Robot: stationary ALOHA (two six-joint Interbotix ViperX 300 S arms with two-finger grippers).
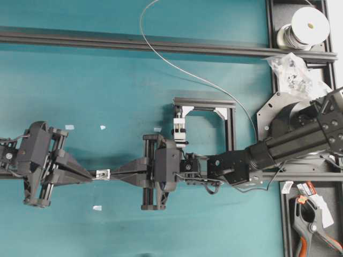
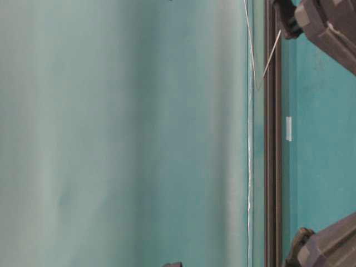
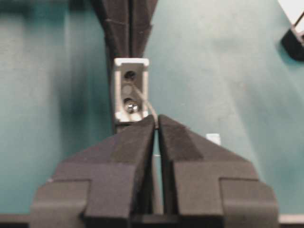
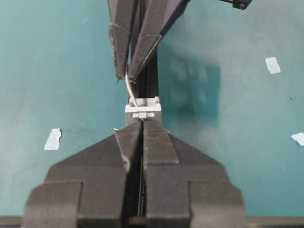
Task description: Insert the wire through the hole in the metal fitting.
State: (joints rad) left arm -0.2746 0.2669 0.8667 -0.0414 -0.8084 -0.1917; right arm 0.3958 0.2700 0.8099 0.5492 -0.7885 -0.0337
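Wire [image 3: 145, 100], thin, stiff, silvery: your left gripper [image 3: 156, 124] pinches it beside the small square silver metal fitting [image 3: 130, 90]; right gripper [image 4: 142, 126] is shut beside that fitting; regrip near the tip.

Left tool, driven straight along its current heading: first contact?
Most likely the metal fitting, sitting right off the left tool tips, with the wire bridging the small gap. The right tool is shut just off the fitting on the far side. Exact gap is hard to judge.
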